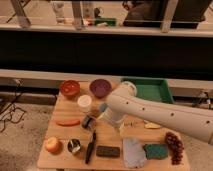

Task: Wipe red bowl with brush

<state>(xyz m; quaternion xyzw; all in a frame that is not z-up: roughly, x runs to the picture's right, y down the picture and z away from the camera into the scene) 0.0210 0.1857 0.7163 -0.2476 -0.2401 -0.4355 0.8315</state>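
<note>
The brush (90,147) lies flat near the front edge of the counter (62,107), well apart from the red bowl (70,88) at the back left. It looks light, stiff and thin, so it may roll or slip. Take it across the narrow handle near mid-length. Your pincer (114,120) hangs over the counter's middle, jaws apart, holding nothing.
</note>
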